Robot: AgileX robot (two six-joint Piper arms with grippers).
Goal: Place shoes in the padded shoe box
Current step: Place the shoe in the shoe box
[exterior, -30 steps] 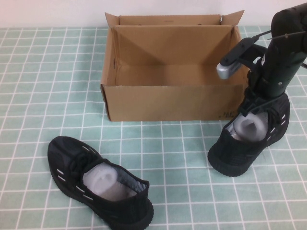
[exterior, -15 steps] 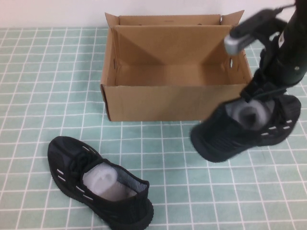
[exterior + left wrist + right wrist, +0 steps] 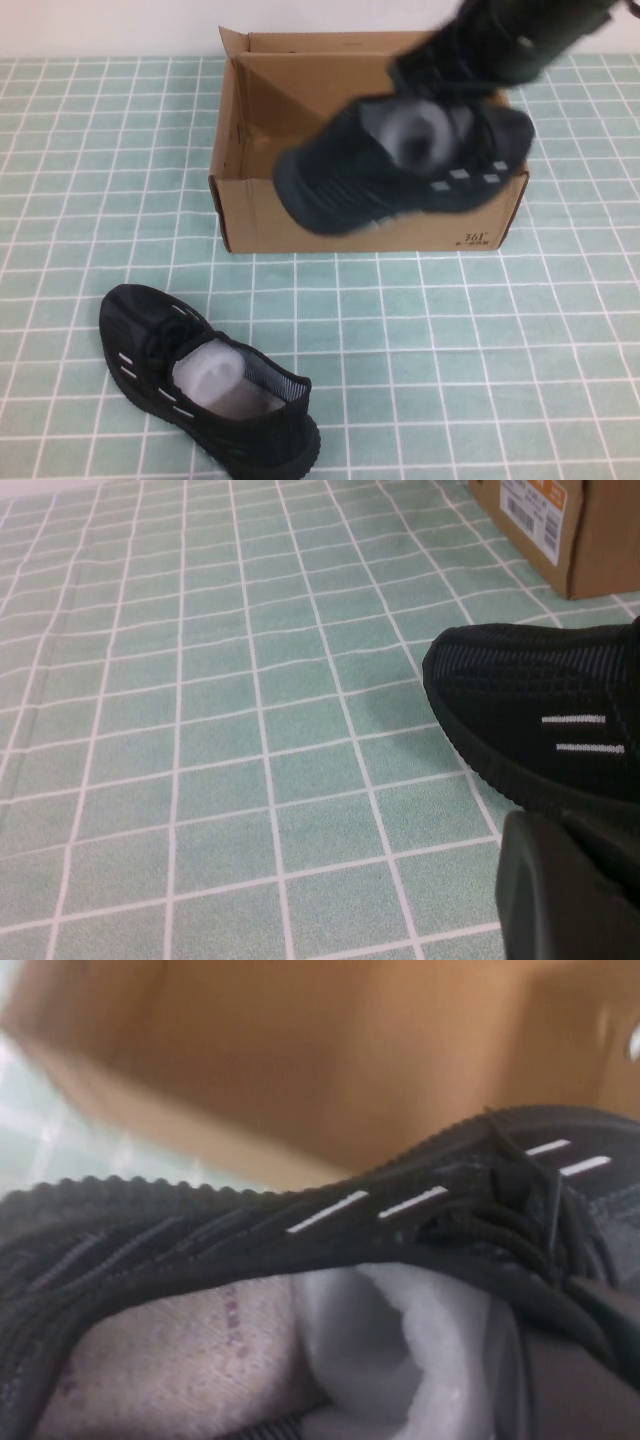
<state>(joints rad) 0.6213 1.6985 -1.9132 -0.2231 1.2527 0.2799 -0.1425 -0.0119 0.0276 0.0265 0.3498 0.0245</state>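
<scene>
One black knit shoe [image 3: 400, 160] with white dash marks and white paper stuffing hangs tilted in the air over the front right part of the shoe box [image 3: 350, 215]. My right gripper [image 3: 480, 60] is shut on that shoe at its lace area, reaching down from the upper right. In the right wrist view the held shoe [image 3: 200, 1250] fills the frame, with the brown box [image 3: 300, 1050] behind it. The other shoe [image 3: 205, 380] lies on the table at the front left. My left gripper [image 3: 560, 880] is shut, low beside that shoe [image 3: 530, 710].
A green cloth with a white grid [image 3: 450, 350] covers the table. The box stands open with its flaps upright, a "361" print [image 3: 480, 237] at its front right corner. A white label [image 3: 530, 510] shows on the box's end in the left wrist view.
The right arm has lifted its shoe off the table at the right of the box and carried it up and to the left, over the box. The left shoe has not moved.
</scene>
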